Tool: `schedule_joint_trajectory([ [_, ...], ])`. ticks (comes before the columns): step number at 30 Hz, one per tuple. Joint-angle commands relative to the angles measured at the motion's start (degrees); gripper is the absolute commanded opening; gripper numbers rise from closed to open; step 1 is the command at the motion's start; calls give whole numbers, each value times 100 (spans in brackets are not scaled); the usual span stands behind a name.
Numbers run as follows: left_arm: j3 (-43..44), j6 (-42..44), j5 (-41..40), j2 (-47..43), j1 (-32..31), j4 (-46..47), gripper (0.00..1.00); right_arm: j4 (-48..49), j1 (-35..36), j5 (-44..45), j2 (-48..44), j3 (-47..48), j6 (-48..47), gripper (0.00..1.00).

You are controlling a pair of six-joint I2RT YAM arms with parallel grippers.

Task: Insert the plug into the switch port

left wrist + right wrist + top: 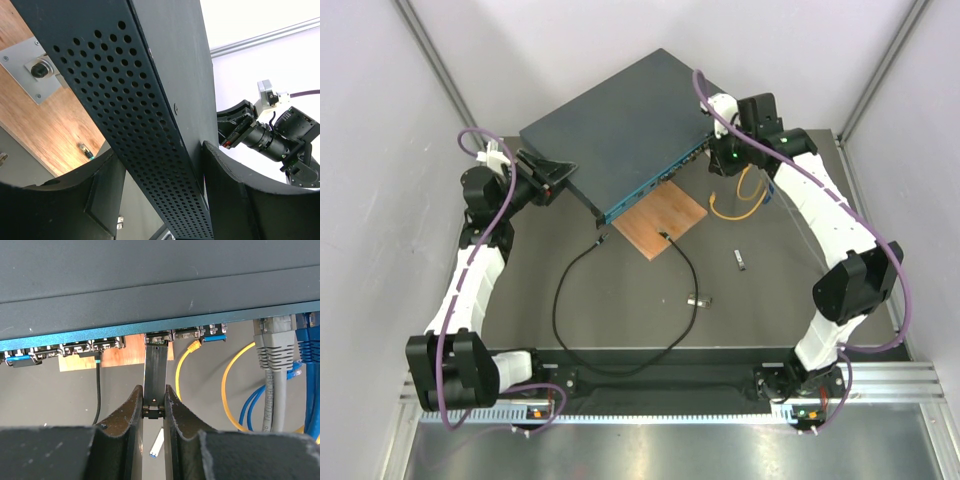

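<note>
We see the right gripper (154,407) pinched narrow on a dark flat module (156,370), its tip at a switch port (158,338). The left gripper (160,150) clamps the switch (620,130) by its perforated side, near the far edge of the worktop (620,320). The plug (97,360) is in the right gripper.

I read the switch (620,120) as dark blue-grey, its front (75,335) teal and its side (145,135) dotted with round holes. The board (665,218) is brown wood-grain. There is a yellow cable (177,377), blue cables (309,380), a grey cable (272,380), a black cable (560,290) and a white stick (155,375).
</note>
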Motion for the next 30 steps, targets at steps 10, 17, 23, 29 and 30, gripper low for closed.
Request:
schedule_joint_trajectory([
  [10, 276, 324, -30, 159, -116, 547, 0, 201, 94, -446, 225, 577, -666, 0],
  [17, 276, 350, -21, 141, -116, 512, 0, 201, 94, -446, 339, 761, -614, 0],
  [23, 258, 377, -47, 124, -116, 459, 0, 201, 103, -499, 515, 1087, -465, 0],
  [29, 258, 394, -38, 115, -116, 442, 0, 218, 103, -534, 620, 1210, -376, 0],
  [30, 258, 394, -38, 115, -116, 442, 0, 253, 94, -534, 612, 1201, -368, 0],
])
